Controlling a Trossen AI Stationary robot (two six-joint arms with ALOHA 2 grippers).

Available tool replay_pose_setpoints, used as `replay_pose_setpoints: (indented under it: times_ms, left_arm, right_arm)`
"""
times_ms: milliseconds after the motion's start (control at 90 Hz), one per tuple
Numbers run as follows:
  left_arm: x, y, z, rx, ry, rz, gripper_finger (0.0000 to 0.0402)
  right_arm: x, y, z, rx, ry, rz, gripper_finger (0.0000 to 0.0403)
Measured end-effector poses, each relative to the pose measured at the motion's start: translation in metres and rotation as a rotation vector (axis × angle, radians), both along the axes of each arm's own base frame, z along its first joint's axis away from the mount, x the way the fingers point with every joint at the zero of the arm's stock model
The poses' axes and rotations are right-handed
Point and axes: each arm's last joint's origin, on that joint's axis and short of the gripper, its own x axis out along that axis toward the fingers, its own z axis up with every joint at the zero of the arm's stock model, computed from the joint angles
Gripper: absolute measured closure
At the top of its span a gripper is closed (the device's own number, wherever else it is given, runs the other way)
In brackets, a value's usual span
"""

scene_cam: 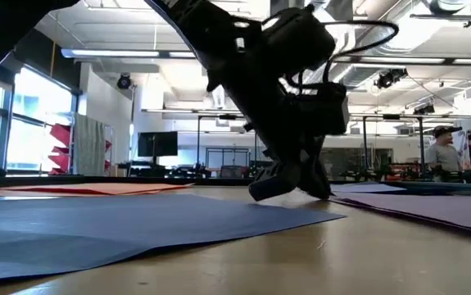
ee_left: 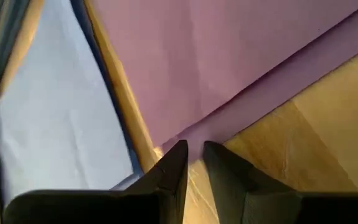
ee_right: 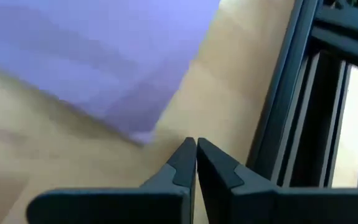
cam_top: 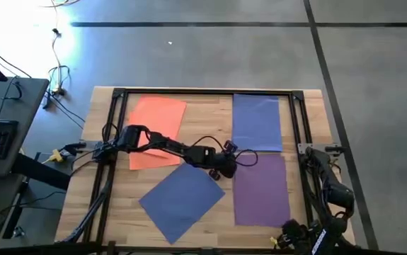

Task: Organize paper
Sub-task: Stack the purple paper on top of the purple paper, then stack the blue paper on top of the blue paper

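Orange sheet: upper left of the high view, flat on the wooden table, partly under the left arm. Blue sheet: lower centre, rotated diagonally. Left gripper: frame centre, at that sheet's upper corner, near the purple sheet; fingers parted by a narrow gap, nothing held. Second blue sheet: upper right, directly above the purple one. Right gripper: lower right, by the black frame; fingers almost closed, empty.

Wooden table under orange paper, two blue sheets, purple sheet.
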Motion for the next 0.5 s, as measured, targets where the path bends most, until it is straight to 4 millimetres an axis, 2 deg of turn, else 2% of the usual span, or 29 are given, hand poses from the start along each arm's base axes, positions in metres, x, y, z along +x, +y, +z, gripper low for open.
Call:
replay_pose_setpoints:
  times_ms: [156,267,400,467,500]
  left_arm:
    - [-0.005,-0.018,0.045,0.008,-0.112,0.013,0.0360]
    - [-0.021,-0.038,0.078,0.007,-0.138,0.059,0.0360]
    - [-0.059,-0.069,0.124,-0.130,-0.131,0.108,0.0360]
    - [-0.084,-0.085,0.134,-0.201,-0.092,0.147,0.0363]
    - [-0.097,-0.093,0.133,-0.224,-0.057,0.165,0.0366]
  right_arm:
    - [0.010,0.008,0.012,0.045,-0.075,0.015,0.0403]
    - [0.023,0.012,0.021,0.043,-0.211,0.091,0.0403]
    - [0.045,0.014,0.034,-0.014,-0.514,0.275,0.0403]
    - [0.058,0.016,0.038,-0.058,-0.702,0.401,0.0403]
    - [0.066,0.017,0.040,-0.085,-0.798,0.464,0.0403]
